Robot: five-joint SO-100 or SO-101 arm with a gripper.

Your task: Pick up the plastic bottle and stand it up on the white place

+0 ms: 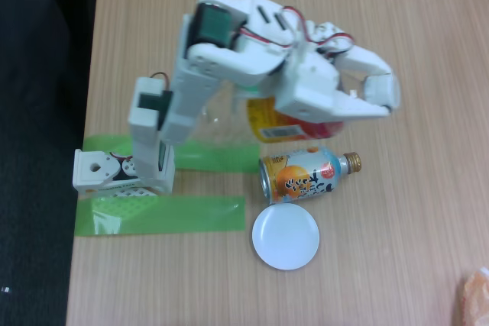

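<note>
The plastic bottle [276,124] is held in my gripper above the wooden table, under my white arm. Only its yellow-and-red label band and part of the clear body [223,112] show; its cap is hidden. My gripper [386,104] reaches right, past the label end of the bottle. Its curved finger [380,82] bends down toward the flat one, and whether the tips meet is unclear. The white place [286,237], a small round plate, sits bare toward the bottom of the fixed view, below the bottle.
A light-blue, orange-printed can-bottle [302,175] with a gold cap lies between the bottle and the plate. Green tape strips [160,214] hold my base [103,169] near the table's left edge. Something orange [475,297] sits at the bottom right corner.
</note>
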